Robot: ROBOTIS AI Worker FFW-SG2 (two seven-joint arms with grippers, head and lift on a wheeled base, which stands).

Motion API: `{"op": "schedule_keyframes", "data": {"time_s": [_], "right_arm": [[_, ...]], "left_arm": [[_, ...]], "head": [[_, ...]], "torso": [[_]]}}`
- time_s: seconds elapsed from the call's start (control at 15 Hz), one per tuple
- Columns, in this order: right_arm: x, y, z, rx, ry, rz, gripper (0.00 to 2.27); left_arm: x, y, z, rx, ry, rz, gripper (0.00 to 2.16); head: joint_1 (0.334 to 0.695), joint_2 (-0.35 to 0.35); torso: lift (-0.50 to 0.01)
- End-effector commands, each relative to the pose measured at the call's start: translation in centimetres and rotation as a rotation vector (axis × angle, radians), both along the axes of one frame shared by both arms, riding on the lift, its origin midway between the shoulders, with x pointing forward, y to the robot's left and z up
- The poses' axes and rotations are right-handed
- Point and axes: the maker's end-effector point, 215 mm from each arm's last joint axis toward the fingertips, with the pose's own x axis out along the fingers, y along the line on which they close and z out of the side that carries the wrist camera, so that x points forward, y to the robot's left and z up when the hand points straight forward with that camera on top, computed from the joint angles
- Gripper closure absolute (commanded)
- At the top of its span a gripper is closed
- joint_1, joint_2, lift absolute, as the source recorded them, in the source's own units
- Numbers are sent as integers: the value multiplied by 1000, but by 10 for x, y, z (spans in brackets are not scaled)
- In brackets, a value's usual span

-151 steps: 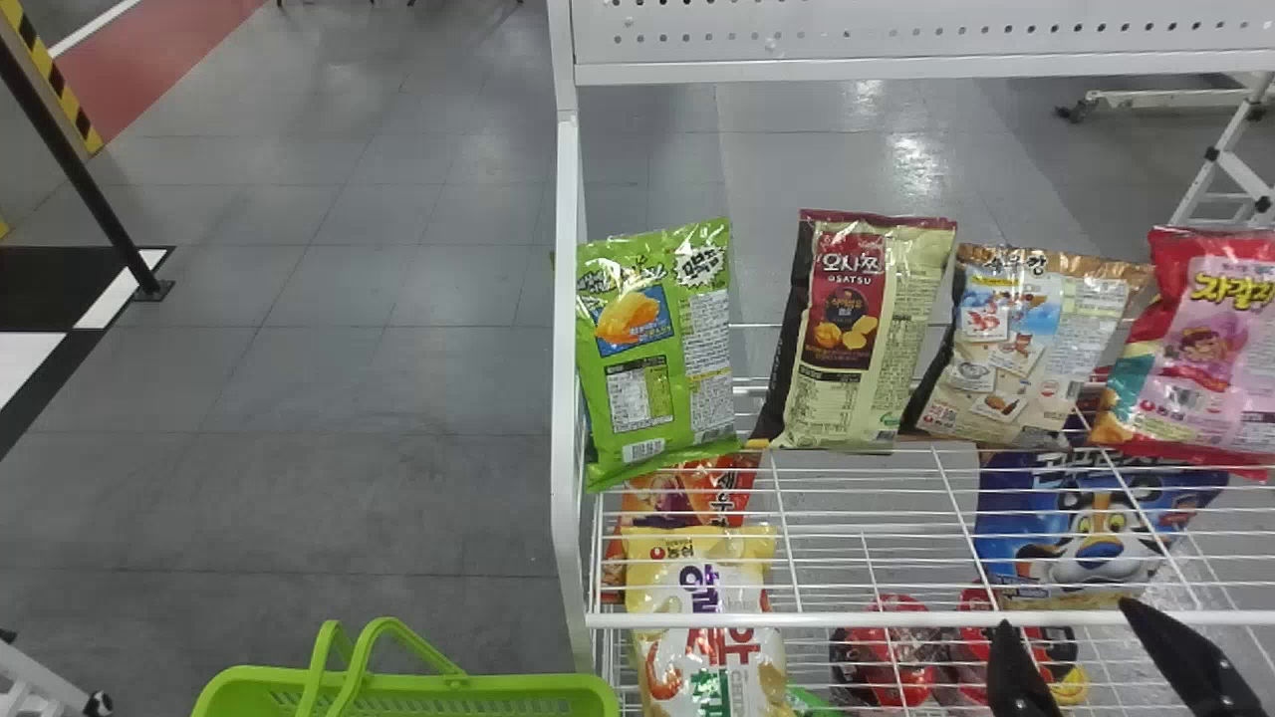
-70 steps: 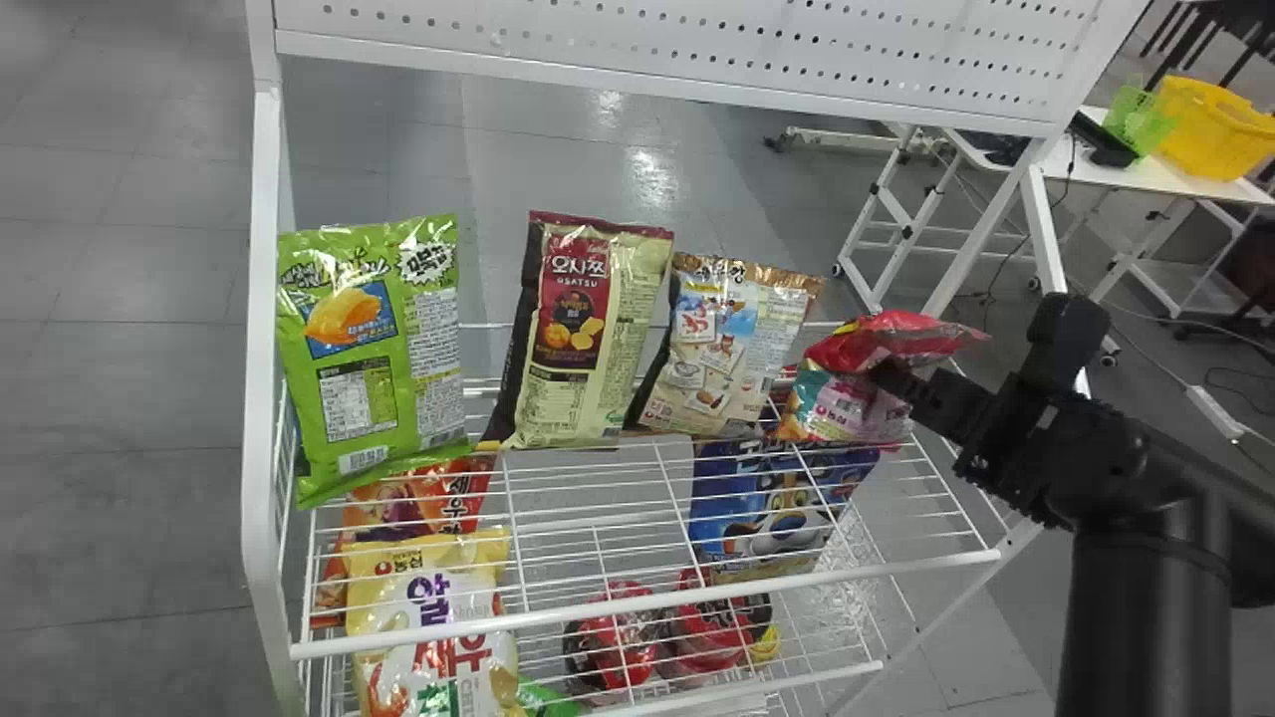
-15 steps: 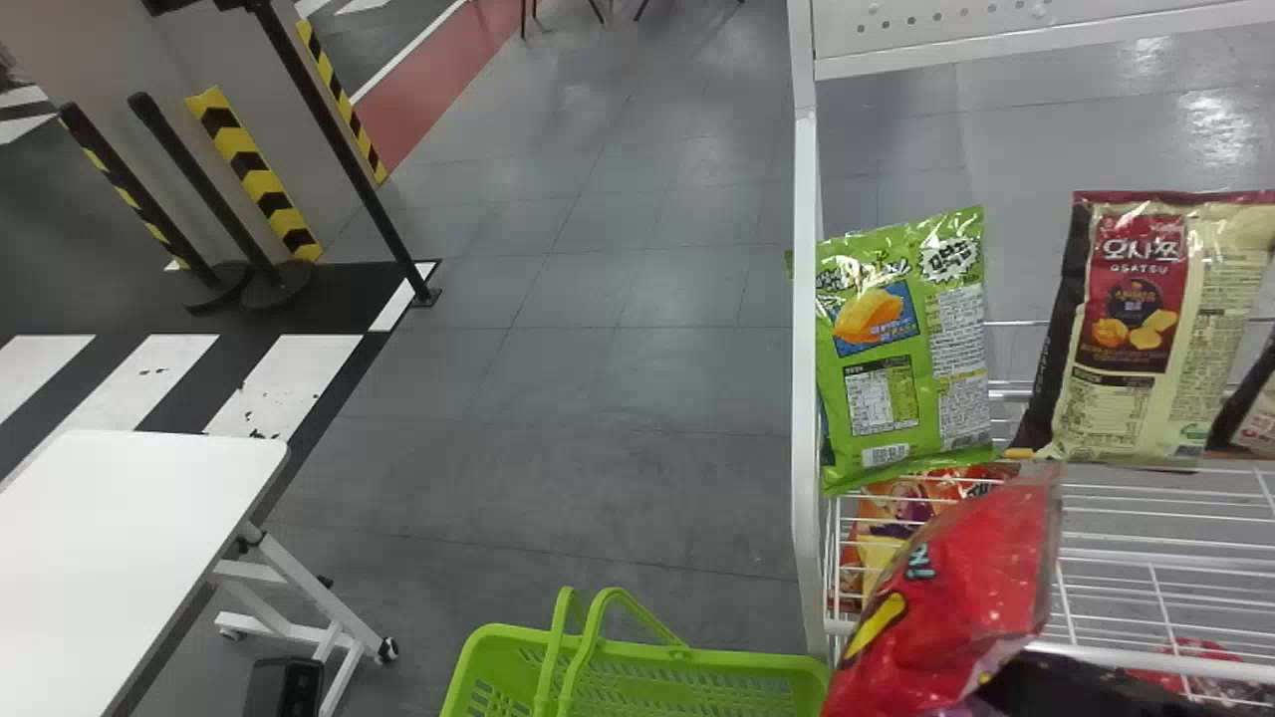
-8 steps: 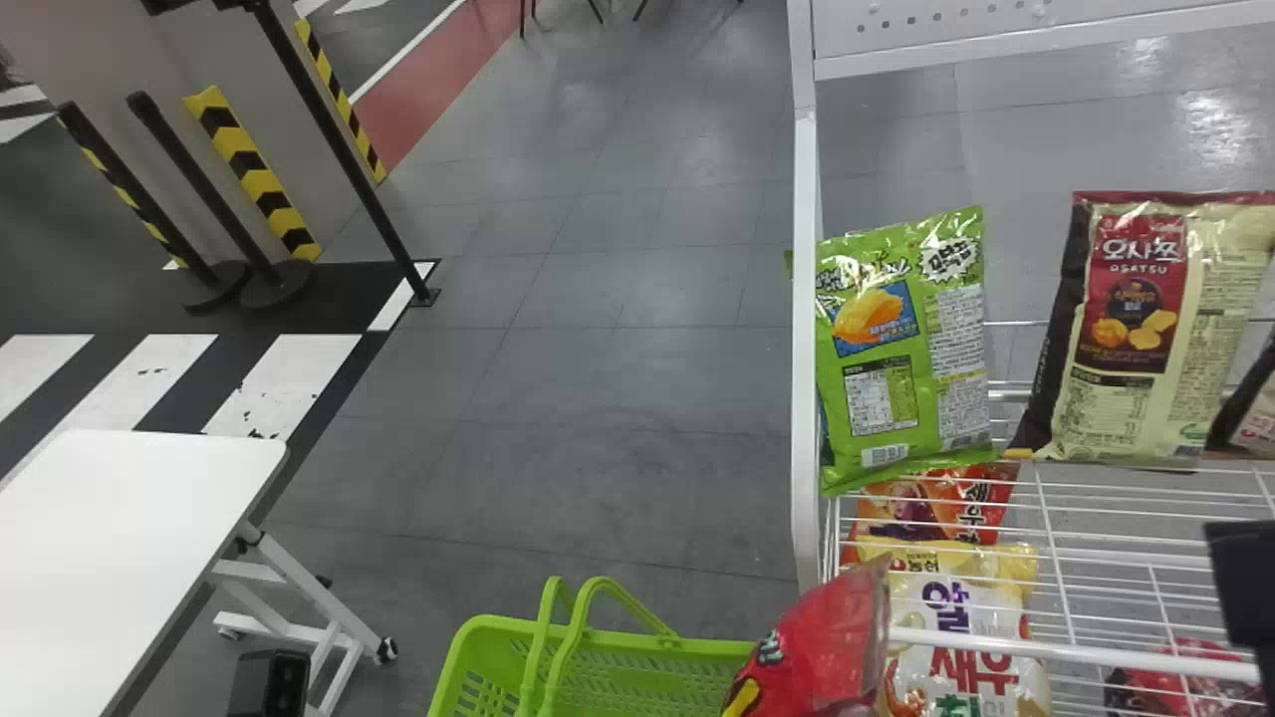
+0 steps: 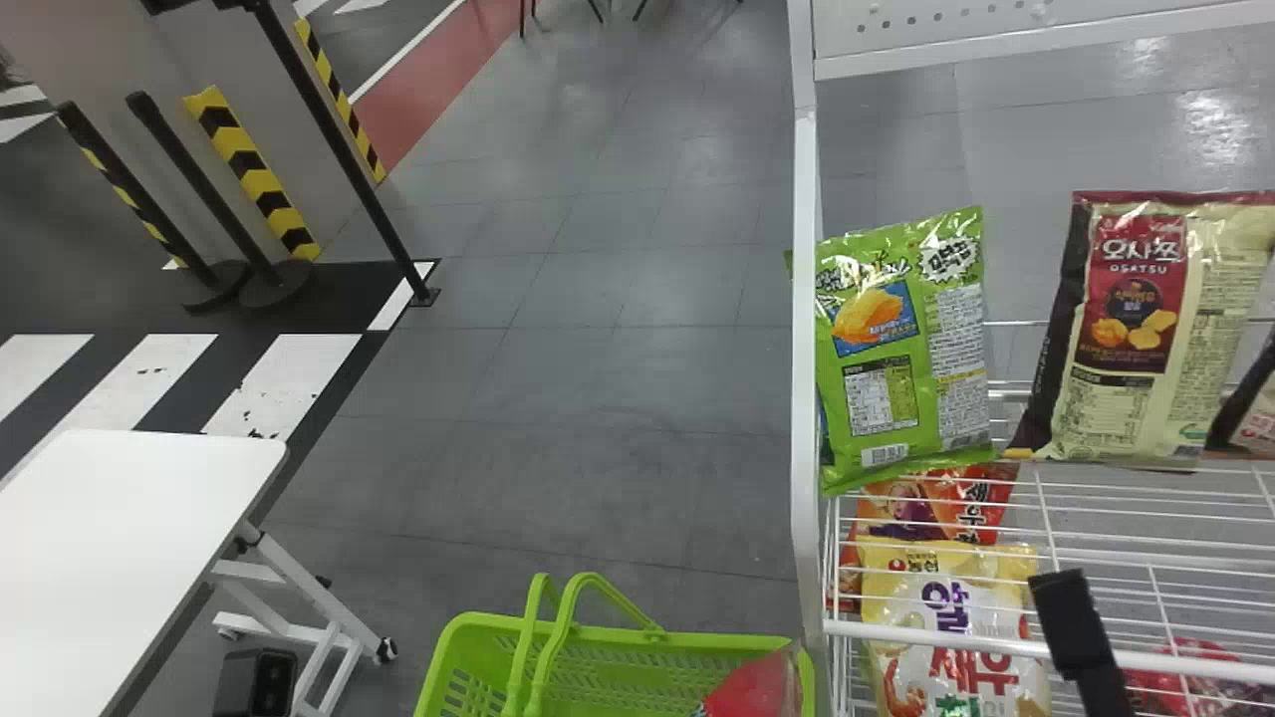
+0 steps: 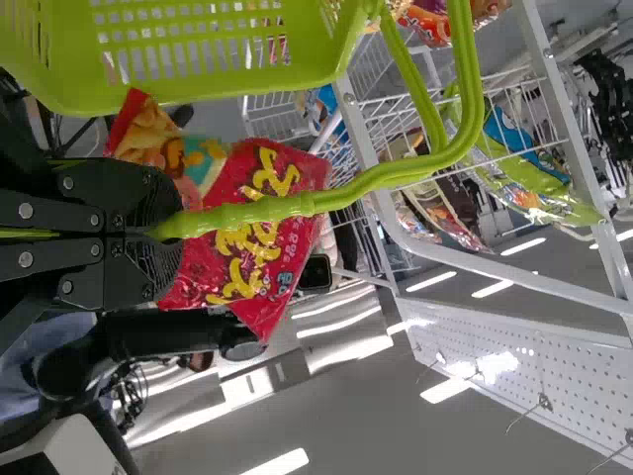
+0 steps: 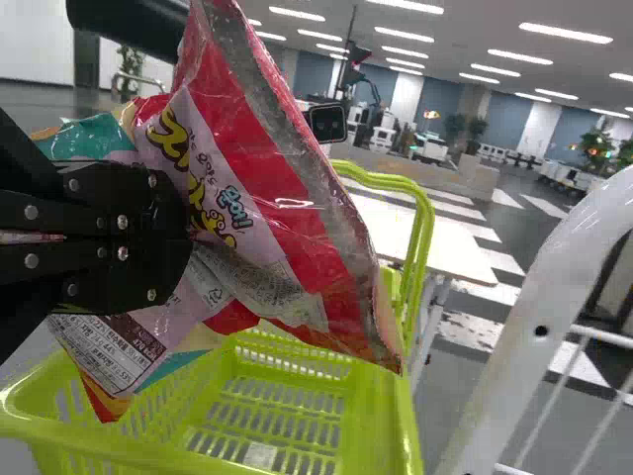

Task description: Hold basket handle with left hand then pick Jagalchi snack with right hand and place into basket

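Observation:
The green basket point(image 5: 637, 662) is at the bottom of the head view, left of the shelf post, with the red top of the Jagalchi snack point(image 5: 755, 687) over its right part. In the left wrist view my left gripper point(image 6: 163, 230) is shut on the basket handle point(image 6: 396, 170), and the snack point(image 6: 262, 237) shows behind it. In the right wrist view my right gripper point(image 7: 183, 233) is shut on the red and pink snack point(image 7: 287, 218), which hangs tilted above the basket's open inside point(image 7: 267, 396).
A white wire shelf point(image 5: 936, 637) stands right of the basket, holding a green snack bag point(image 5: 901, 349), a dark red and cream bag point(image 5: 1136, 329) and a yellow bag point(image 5: 951, 597). At the left is a white table point(image 5: 129, 538).
Since a second ago the snack has moved left and down, from in front of the shelf to over the basket. The basket has shifted slightly left. Earlier, the snack stood on the shelf.

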Motion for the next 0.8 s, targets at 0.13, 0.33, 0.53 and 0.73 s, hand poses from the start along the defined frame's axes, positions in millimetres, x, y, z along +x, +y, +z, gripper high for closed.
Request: {"op": "schedule_keyframes", "data": {"time_s": [0.13,0.33,0.53,0.73], "right_arm": [[-9,7,-24,-45,35,43,9],[-10,5,-28,-56,39,41,46],[-4,-4,-27,-56,34,8,49],[9,-29,-19,-103,-48,-66,49]], "left_arm": [[-1,1,2,-10,-2,0,2145],[-1,2,0,-12,3,6,2145],[-1,2,-1,-13,3,8,2145],[-1,4,-1,-11,5,10,2145]], "head": [[695,350],[695,350],[695,350],[695,350]], "torso": [[-9],[-9],[-9],[-9]]}}
